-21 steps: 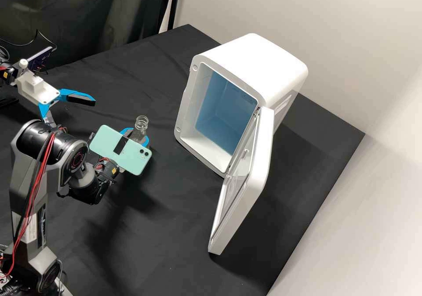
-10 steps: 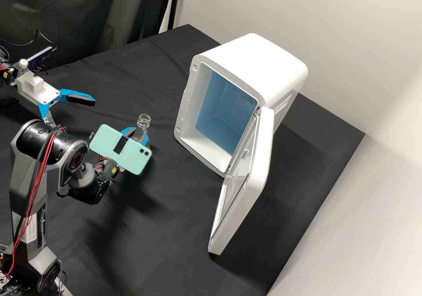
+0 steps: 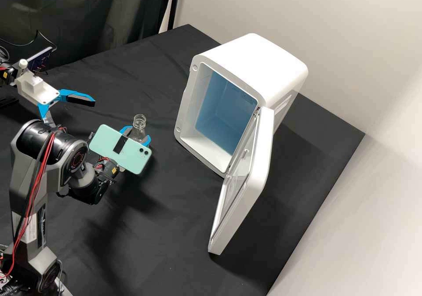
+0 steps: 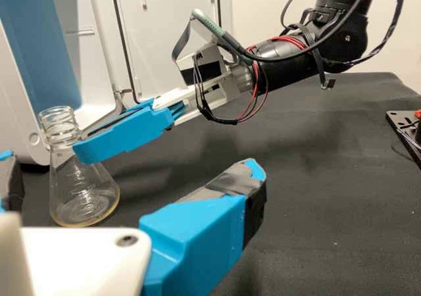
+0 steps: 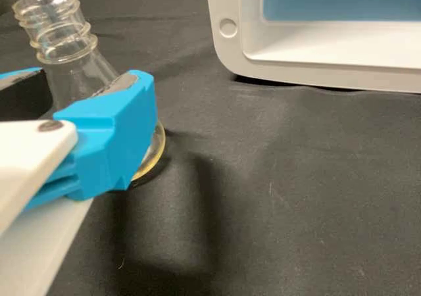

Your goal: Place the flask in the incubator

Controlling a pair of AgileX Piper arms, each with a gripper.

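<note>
The clear glass flask point(image 3: 139, 126) stands upright on the black bench, left of the white incubator point(image 3: 255, 63). The incubator lies open with its blue inside point(image 3: 224, 107) facing the flask, and its door point(image 3: 246, 177) is swung out at the near side. My right gripper point(image 3: 135, 134) is open around the flask point(image 5: 66, 52): one blue finger point(image 5: 108, 135) is beside its cone and the other sits on the opposite side. The flask's base rests on the cloth point(image 4: 75, 197). My left gripper point(image 3: 70, 110) hovers open farther left, apart from the flask.
A teal phone point(image 3: 121, 149) is fixed on the right arm's wrist, just before the flask. The incubator's rim point(image 5: 316, 52) lies a short way beyond the flask across bare black cloth. The bench ends at the right, past the door.
The flask tipped slightly toward the incubator half a second ago and now stands straight again, shifted a little left. Both arms have hardly moved.
</note>
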